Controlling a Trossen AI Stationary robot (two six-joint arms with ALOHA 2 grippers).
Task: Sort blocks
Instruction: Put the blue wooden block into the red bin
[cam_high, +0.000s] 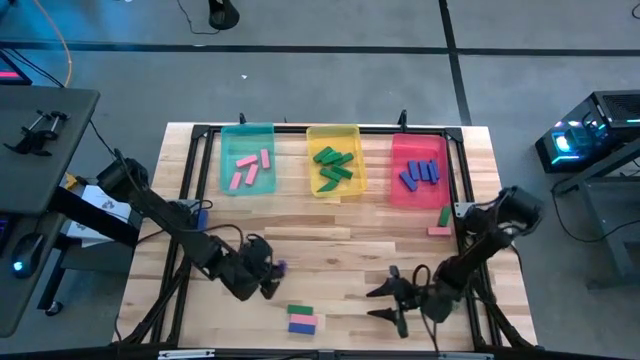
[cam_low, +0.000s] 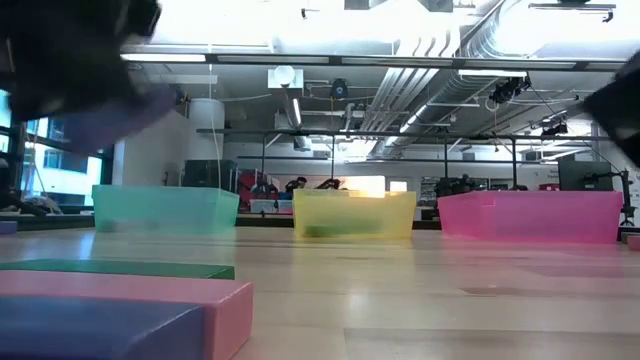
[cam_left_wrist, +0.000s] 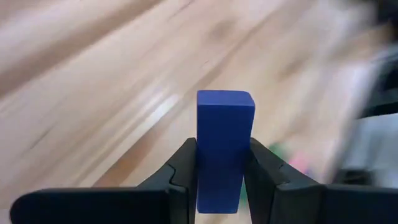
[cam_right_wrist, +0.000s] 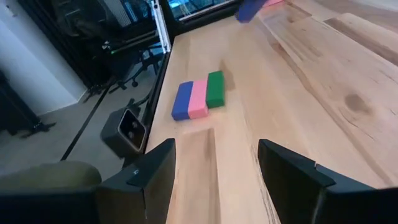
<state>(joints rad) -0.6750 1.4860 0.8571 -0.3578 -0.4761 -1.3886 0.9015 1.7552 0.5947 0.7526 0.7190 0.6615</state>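
One solid blue block (cam_left_wrist: 224, 149) stands clamped in left end effector (cam_left_wrist: 221, 180).

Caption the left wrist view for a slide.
Left gripper clamps an upright blue block above the blurred wooden table.
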